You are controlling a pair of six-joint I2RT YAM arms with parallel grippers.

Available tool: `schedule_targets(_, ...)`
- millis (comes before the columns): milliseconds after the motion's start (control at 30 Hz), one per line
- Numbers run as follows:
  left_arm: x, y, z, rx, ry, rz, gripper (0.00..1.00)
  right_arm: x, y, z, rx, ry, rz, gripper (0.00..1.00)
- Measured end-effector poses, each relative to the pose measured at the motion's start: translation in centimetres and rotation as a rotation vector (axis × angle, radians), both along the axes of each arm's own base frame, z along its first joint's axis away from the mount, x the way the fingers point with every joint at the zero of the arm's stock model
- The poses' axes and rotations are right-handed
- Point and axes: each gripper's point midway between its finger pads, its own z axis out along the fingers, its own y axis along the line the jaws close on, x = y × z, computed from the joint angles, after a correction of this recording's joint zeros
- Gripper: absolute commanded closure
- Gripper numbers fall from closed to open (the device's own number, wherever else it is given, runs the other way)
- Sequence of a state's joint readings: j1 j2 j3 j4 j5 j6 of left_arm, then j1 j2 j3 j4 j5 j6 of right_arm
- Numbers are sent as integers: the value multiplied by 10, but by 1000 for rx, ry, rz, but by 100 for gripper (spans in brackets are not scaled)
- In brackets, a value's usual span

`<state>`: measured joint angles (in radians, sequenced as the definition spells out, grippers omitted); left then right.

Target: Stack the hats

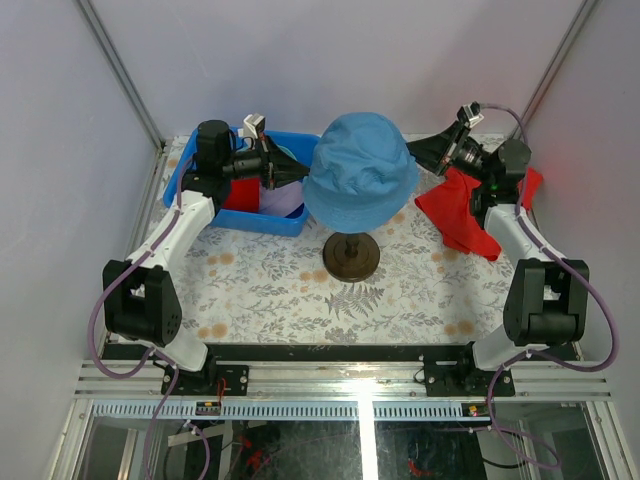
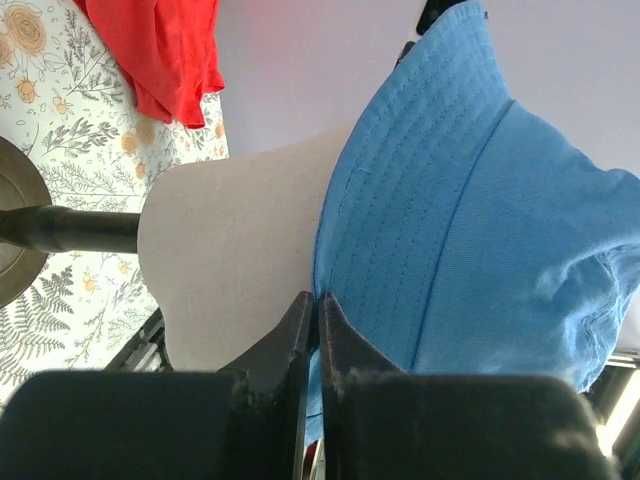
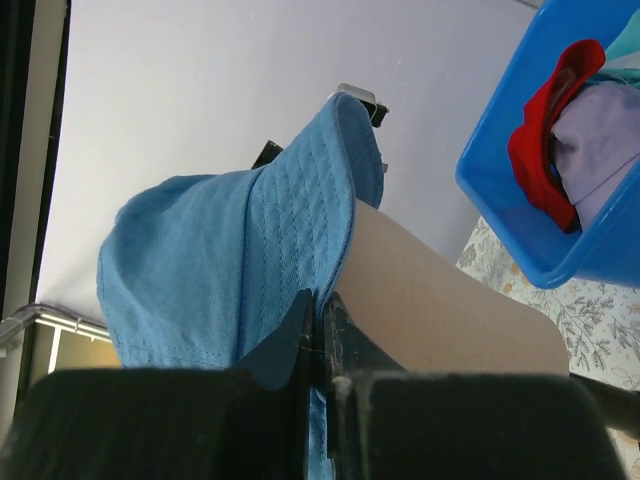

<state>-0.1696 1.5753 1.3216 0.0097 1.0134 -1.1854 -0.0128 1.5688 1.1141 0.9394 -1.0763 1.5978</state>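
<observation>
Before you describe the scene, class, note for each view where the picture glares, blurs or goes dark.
Top external: sharp and evenly lit, with white glare on the front rail and a red tint on the wall beside the red cloth. Left wrist: stitching on the blue hat is crisp, the left gripper dark and soft. Right wrist: likewise, right gripper dark, soft-edged.

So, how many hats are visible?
4: the blue hat on the mannequin head, the red hat, the lilac hat and the teal hat in the blue bin; another may be hidden there.

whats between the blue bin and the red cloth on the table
The blue hat, sitting on the mannequin head above its dark stand; the top view shows this best.
</observation>
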Motion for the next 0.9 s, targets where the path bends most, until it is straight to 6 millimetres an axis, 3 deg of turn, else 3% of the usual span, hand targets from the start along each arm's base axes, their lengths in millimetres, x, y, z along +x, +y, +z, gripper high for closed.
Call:
schedule_targets(467, -4, 1, -13, 0, 22, 1, 100, -13, 1, -38, -63, 30, -60, 100)
schedule_targets(767, -6, 7, -16, -1, 20, 14, 100, -13, 13, -41, -140, -28, -97, 100)
schedule_targets(900, -7, 7, -15, -1, 20, 13, 100, -11, 12, -42, -193, -54, -108, 93)
